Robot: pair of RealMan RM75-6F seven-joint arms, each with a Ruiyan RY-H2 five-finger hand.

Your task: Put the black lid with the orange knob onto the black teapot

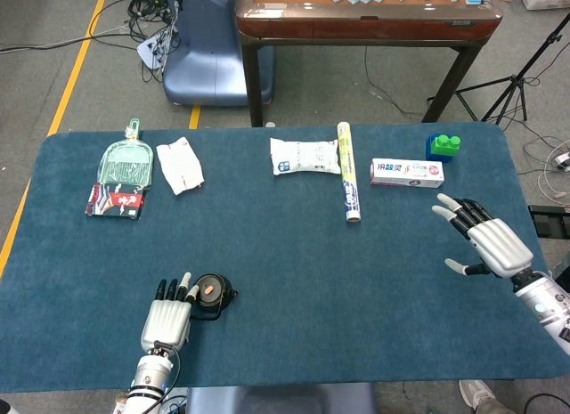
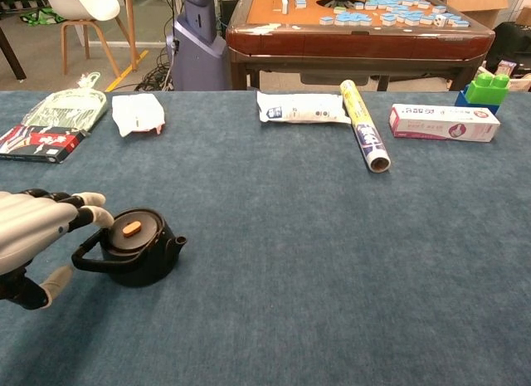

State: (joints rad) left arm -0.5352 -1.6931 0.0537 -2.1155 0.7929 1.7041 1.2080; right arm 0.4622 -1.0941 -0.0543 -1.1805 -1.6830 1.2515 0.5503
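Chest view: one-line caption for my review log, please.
Lid with orange knob sits on the black teapot; open left hand beside its handle.

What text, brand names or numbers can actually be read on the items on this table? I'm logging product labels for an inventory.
None can be read for certain.
Toothpaste box: blue and red print, too blurred.
White packet: blue mark, too small.
Roll: printed wrap, illegible.
Red and black pack: white lettering, blurred.
Teapot and lid: no markings seen.
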